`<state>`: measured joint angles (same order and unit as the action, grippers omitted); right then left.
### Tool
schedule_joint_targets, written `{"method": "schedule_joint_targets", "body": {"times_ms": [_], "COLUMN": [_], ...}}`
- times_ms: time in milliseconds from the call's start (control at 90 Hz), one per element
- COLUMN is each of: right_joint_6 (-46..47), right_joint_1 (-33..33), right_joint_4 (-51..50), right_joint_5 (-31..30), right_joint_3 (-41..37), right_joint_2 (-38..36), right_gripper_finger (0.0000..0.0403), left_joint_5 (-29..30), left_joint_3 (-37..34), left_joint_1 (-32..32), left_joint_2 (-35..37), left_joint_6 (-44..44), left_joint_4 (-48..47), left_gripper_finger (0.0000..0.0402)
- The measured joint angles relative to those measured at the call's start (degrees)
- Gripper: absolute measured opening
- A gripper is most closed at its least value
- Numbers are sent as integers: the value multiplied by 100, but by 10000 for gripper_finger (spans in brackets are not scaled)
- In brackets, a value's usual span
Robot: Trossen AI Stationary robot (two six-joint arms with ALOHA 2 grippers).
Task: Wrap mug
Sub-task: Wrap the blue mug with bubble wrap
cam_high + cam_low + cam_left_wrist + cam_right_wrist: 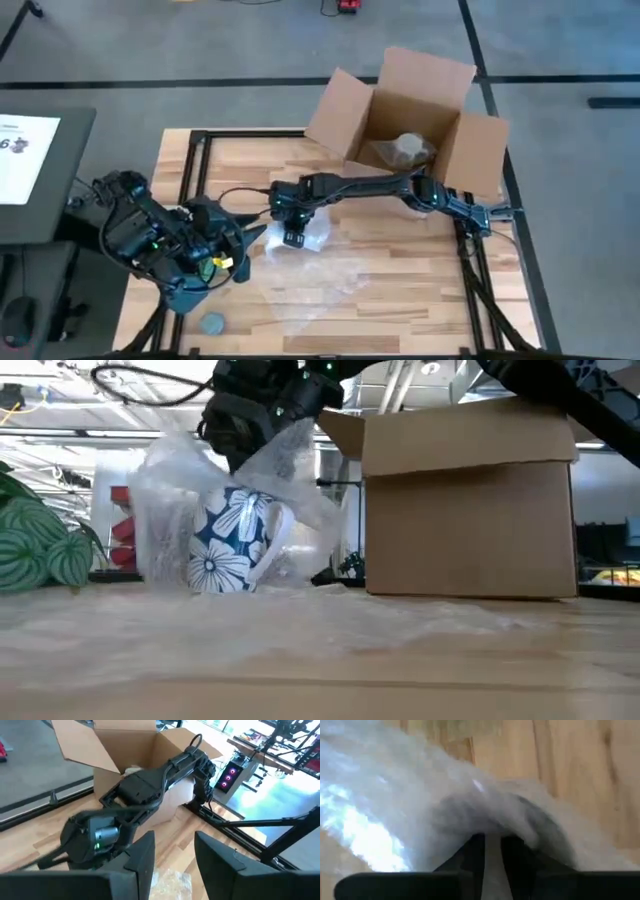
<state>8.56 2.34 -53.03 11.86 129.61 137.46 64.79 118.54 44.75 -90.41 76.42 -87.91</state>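
In the low view the nearest thing is a sheet of clear wrap (300,635) spread flat over the wooden table (420,695). Behind it the mug (232,542) stands upright on the table, blue with white flowers and a white handle turned toward the box, and the wrap rises around it and drapes over its top. The right gripper (262,410) hangs directly above the mug with a fold of wrap in its fingers. In the right wrist view those fingers (474,854) stand nearly together, pinching a thin strip of wrap (420,800) between them, with the table (570,760) beyond.

From above, the right gripper (292,236) sits near the middle of the table over the bunched wrap (310,262), its arm reaching back toward the box. The left gripper (243,243) is just beside the wrap, on the left. In the left wrist view its fingers (142,857) stand apart with nothing between them, pointing at the right arm (145,787).

A small grey disc (212,324) lies at the near edge of the table. Farthest back, the open box (405,125) stands at the far right edge with crumpled wrapping inside. In the low view a green plant (35,545) shows at the left.
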Motion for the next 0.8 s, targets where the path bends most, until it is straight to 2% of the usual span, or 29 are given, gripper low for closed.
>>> {"method": "schedule_joint_targets", "body": {"times_ms": [144, 256, 467, 800], "right_joint_6": [67, 277, 363, 363], "right_joint_1": [23, 78, 46, -76], "right_joint_4": [-327, -276, -288, -249], "right_joint_5": [-1, 39, 639, 575], "right_joint_3": [537, 486, 519, 516], "right_joint_2": [-28, -205, -334, 413], "right_gripper_finger": [56, 56, 56, 56], "left_joint_5": [-7, -24, -166, -175], "left_joint_3": [1, 2, 2, 2], "left_joint_1": [0, 21, 26, 26], "left_joint_2": [0, 0, 0, 0], "left_joint_6": [-34, -99, -189, -247], "left_joint_4": [20, 30, 40, 40], "left_gripper_finger": [117, 117, 117, 117]}}
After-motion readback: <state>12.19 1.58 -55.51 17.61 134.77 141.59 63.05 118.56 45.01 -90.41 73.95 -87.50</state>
